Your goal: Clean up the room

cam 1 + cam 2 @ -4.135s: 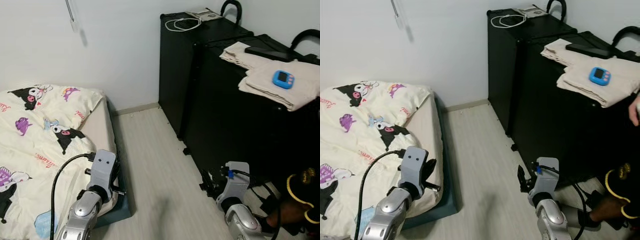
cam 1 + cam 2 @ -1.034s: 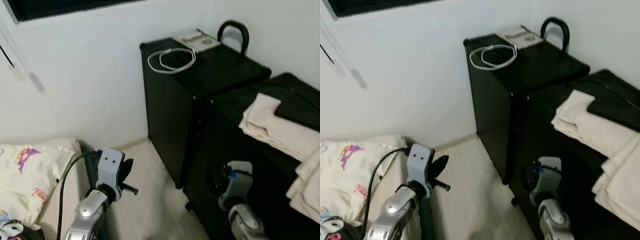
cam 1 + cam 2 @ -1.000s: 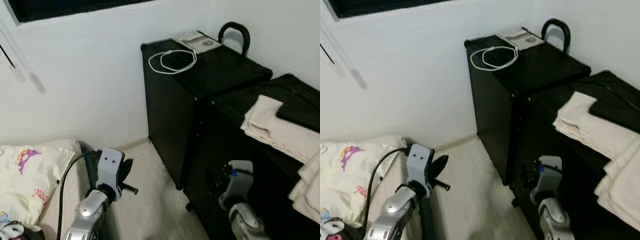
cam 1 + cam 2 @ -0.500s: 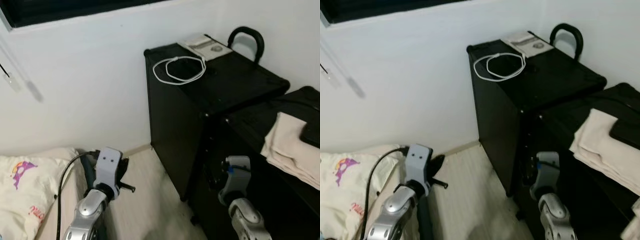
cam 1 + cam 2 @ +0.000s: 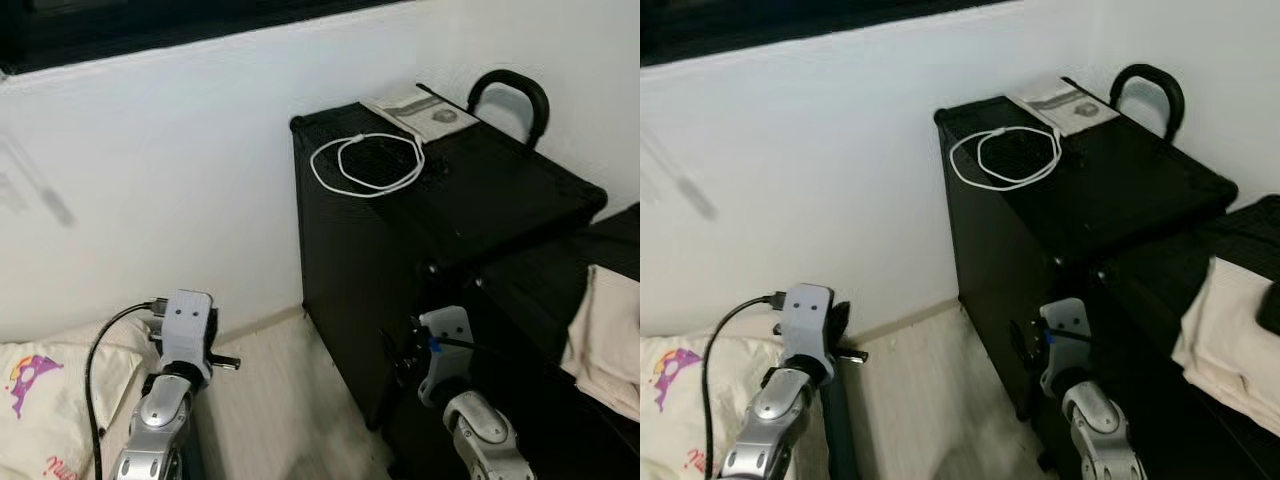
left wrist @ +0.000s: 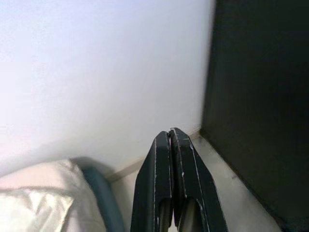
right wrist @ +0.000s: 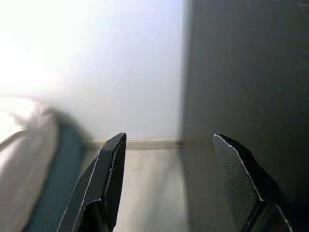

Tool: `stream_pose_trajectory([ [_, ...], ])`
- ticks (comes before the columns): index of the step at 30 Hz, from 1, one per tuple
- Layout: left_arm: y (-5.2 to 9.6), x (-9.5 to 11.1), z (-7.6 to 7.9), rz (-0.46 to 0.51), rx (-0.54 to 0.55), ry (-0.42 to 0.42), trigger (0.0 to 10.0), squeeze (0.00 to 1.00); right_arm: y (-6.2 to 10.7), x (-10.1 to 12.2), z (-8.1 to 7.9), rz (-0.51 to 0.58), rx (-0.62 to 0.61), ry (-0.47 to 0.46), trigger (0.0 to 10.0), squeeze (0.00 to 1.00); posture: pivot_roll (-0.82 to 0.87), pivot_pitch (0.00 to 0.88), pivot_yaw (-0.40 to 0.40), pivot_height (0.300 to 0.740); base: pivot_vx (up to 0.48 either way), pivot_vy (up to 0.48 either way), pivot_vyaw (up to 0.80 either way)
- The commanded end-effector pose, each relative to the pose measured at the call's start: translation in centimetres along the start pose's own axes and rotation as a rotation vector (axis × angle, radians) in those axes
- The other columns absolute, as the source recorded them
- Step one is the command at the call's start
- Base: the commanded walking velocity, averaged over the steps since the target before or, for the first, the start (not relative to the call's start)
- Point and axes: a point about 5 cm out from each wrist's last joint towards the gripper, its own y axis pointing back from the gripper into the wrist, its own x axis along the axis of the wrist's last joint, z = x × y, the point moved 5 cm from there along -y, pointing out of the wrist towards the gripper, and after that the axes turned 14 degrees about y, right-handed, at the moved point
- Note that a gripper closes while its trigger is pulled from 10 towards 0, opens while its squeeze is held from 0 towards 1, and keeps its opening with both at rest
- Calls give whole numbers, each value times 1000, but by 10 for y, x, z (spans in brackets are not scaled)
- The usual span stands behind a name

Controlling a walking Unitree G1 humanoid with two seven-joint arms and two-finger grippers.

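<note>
Two black cases fill the right of the head views: the tall black case point(image 5: 440, 210) against the wall, and a lower black case point(image 5: 1200, 330) beside it. Compared with a second ago the whole picture has shifted. The tall case sits larger and more central, the folded cream cloths point(image 5: 1230, 340) have slid toward the right edge, and only a corner of the pillow point(image 5: 40, 390) on the bed remains. That is the camera turning and closing in, not the things moving.

On the tall case top lie a coiled white cable point(image 5: 367, 166) and a booklet point(image 5: 420, 108) near the handle point(image 5: 510, 95); the two are touching. Judgement: these loose items are the likely tidy-up target, and the approach is nearly complete.

Left pincer point(image 6: 170, 140): fingers pressed together, holding nothing, pointed at the skirting between bed and case. Right pincer point(image 7: 169, 159): fingers spread wide, nothing between them, low beside the case front. Both remain well below the case top; a raise is needed before any pick.
</note>
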Motion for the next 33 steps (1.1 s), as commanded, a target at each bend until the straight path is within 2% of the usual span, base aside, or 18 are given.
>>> stream_pose_trajectory([
  [1,3,-7,-9,-21,34,-7,10000,0,2,-4,-6,-14,37,25,10000,0,-102,142,42,740,304,0,0],
  [3,2,-8,-10,-22,42,3,10000,0,1,-5,-8,-22,49,37,10000,0,-104,140,40,740,283,0,0],
  [4,1,-8,-8,-21,29,33,10000,0,1,-6,-7,-28,43,36,10000,0,-104,140,40,740,0,0,0],
  [7,2,-13,0,-42,-13,37,10000,0,1,-8,-6,-34,30,27,10000,0,-104,136,42,740,0,0,0],
  [17,0,-15,7,-46,-46,5,10000,0,2,-16,-2,-65,-2,14,10000,0,-100,136,46,740,0,0,0],
  [22,0,-14,11,-44,-69,5,10000,0,2,-17,-3,-66,6,52,10000,0,-98,139,46,740,0,0,0],
  [26,1,-15,16,-49,-91,5,10000,0,2,-18,1,-67,-32,8,10000,0,-95,143,50,740,0,0,0],
  [33,1,-15,20,-48,-108,2,10000,0,3,-19,3,-72,-44,8,10000,0,-97,147,53,740,0,0,0],
])
